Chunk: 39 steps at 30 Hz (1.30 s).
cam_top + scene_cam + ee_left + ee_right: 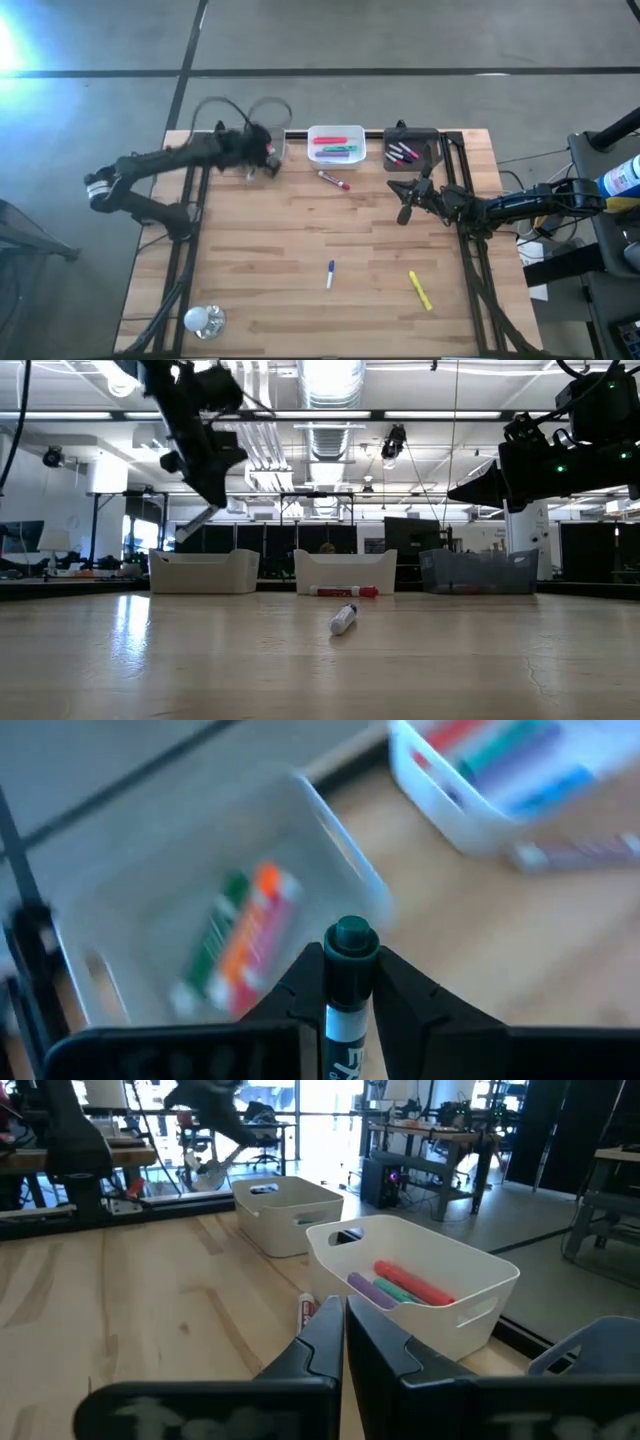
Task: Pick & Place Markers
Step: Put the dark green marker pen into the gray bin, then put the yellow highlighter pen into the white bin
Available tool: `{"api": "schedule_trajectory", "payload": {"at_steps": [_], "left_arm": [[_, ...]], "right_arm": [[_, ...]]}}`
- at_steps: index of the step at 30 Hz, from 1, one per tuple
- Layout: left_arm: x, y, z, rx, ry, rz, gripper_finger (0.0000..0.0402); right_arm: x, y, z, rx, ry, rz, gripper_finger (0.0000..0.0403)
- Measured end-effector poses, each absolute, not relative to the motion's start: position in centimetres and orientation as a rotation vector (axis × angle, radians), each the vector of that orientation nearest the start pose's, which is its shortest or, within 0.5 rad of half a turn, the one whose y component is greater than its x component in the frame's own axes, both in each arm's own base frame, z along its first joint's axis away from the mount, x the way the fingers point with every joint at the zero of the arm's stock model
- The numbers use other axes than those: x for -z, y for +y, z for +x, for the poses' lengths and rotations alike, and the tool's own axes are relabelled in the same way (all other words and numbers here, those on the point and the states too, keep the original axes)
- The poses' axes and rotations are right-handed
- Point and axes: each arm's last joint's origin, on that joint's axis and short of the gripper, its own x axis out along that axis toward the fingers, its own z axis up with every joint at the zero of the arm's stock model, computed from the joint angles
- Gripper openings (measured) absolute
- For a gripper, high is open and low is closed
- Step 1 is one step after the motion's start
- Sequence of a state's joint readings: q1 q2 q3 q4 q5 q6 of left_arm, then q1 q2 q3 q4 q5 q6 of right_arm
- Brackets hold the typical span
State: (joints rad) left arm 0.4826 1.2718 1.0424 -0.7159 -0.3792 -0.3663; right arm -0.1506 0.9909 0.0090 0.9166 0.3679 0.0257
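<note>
1. The green-capped marker (350, 982) you carry is light, stiff and smooth, so keep the pinch across the barrel below the cap
2. Your left gripper (352, 990) is clamped on it above the clear bin (330, 830), where three markers (240, 945) already lie
3. Your right gripper (405, 198) waits near the black bin (428, 133), fingers together, holding nothing
4. Loose markers: red (334, 180), blue (329, 274), yellow (419, 290)
</note>
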Motion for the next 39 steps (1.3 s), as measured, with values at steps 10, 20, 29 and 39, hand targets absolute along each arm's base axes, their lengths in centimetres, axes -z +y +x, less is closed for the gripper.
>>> {"api": "schedule_trajectory", "payload": {"at_steps": [10,20,29,39], "left_arm": [[-24.2,22.7,20.0,-1.044,0.920,-0.240,0.0052],[-20.2,24.0,21.3,-0.966,1.045,-0.262,0.0093],[-22.3,22.7,20.5,-0.938,0.986,-0.217,0.0131],[-21.0,15.5,18.5,-0.746,0.480,-0.208,0.0089]], "right_arm": [[-14.8,-3.4,15.3,0.519,0.059,0.015,0.0013],[-14.8,-3.4,15.3,0.519,0.062,0.008,0.0013],[-14.8,-3.4,15.2,0.518,0.064,-0.010,0.0013],[-15.7,-3.4,15.6,0.514,0.028,0.022,0.0013]]}}
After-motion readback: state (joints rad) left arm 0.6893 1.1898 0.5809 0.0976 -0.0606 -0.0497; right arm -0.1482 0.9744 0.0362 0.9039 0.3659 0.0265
